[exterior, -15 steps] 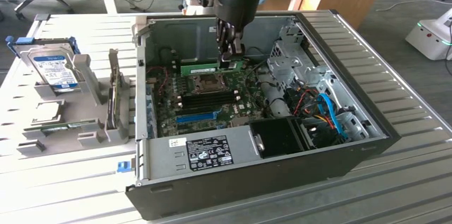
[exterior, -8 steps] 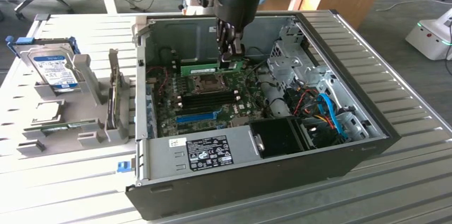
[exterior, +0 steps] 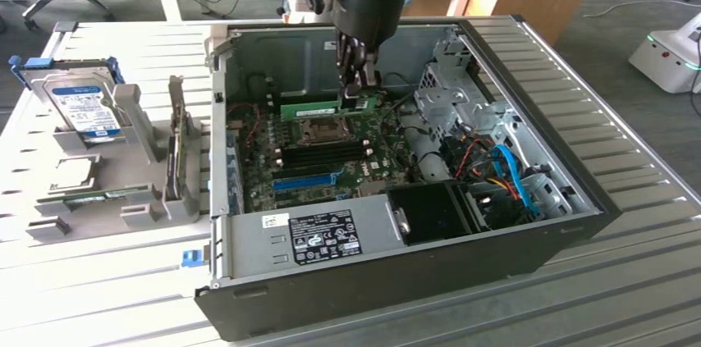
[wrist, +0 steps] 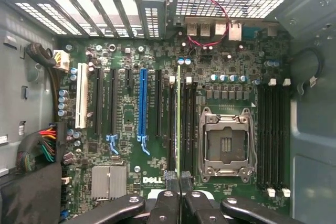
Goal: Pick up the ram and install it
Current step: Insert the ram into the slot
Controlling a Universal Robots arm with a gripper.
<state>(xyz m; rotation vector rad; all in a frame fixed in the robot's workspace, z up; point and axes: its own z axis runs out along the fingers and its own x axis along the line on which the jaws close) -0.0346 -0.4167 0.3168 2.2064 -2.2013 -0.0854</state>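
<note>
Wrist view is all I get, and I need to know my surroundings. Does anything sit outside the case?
Observer: Yes. A hard drive is propped up at the exterior view's left of the case.
Operator: Anything between the two?
Observer: A card stands on edge there.
Operator: I see the ram edge-on. What does its side show?
Observer: The ram, in the shut gripper, shows a green face with a pale label.
</note>
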